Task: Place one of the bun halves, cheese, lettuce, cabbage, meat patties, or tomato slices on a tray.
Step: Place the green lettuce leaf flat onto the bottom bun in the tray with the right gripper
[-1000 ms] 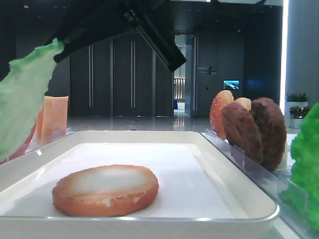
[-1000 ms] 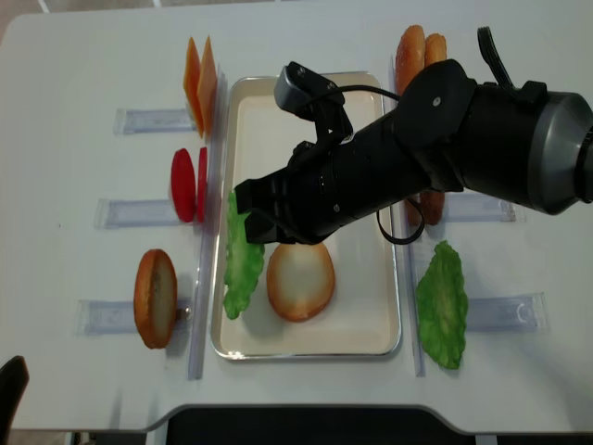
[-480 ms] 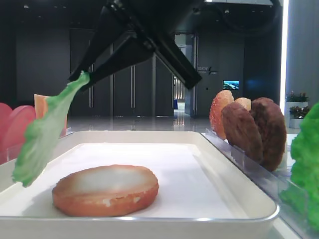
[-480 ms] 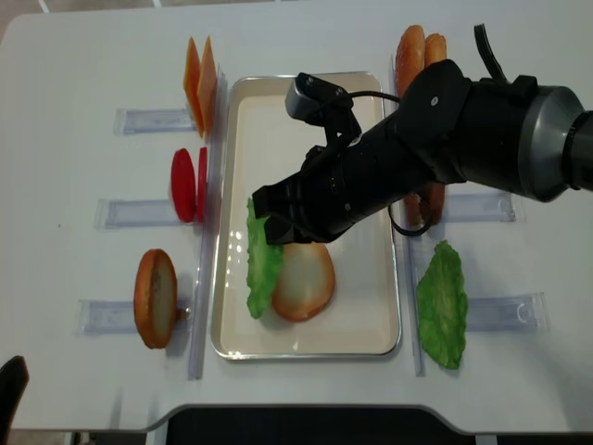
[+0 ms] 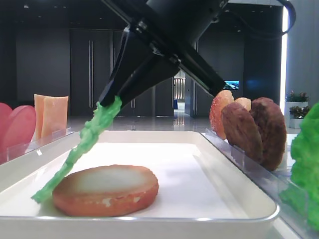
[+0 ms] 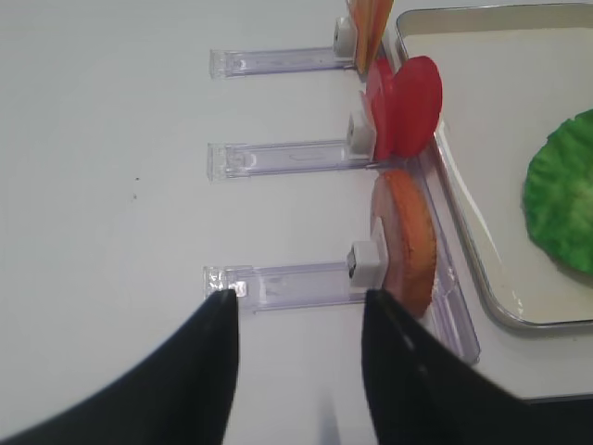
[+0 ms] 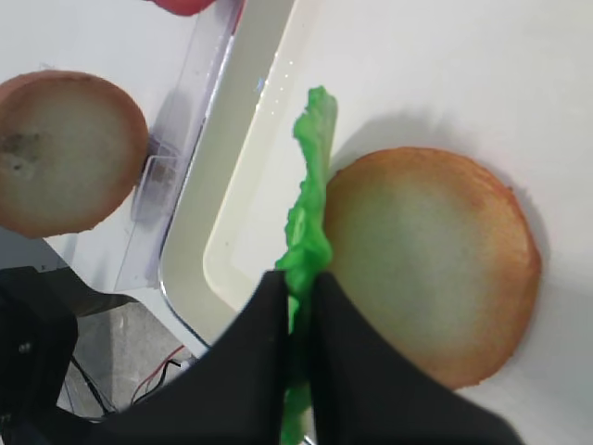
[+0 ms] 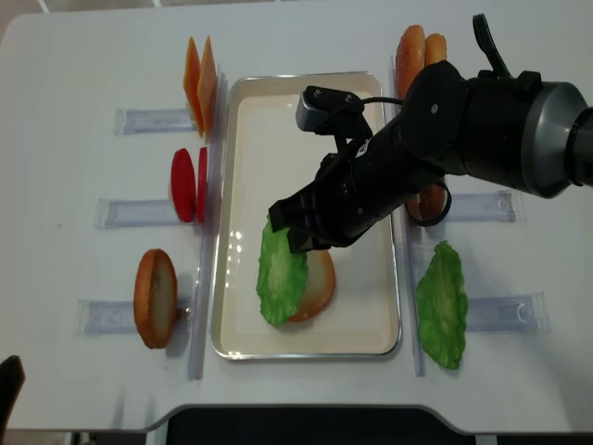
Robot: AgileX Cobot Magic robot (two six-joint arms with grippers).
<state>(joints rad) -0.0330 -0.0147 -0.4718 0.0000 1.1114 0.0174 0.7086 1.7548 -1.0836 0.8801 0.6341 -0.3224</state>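
On the white table, the big flat white tray with a raised rim (image 8: 243,139) sits in the middle, with food standing in clear racks on both sides. One round tan bun half with a pale toasted top (image 5: 105,189) lies inside the tray. The right arm's black gripper (image 7: 298,315) is pinched tight on a bright green ruffled lettuce leaf (image 8: 282,276). The leaf hangs down at a slant. Its low end rests on or just beside the left edge of the bun half.

My guess is that the step in hand is laying the lettuce on the bun. The next move calls for lowering the leaf a little so it lies flat, then letting go and lifting straight up so the leaf does not come along.

The left arm's black gripper (image 6: 296,320) has its jaws apart and holds nothing. It waits over the table near a second tan bun half standing in a clear rack (image 6: 406,236), just outside the tray.

No brand, label or readable writing shows on the food, the tray or the racks.
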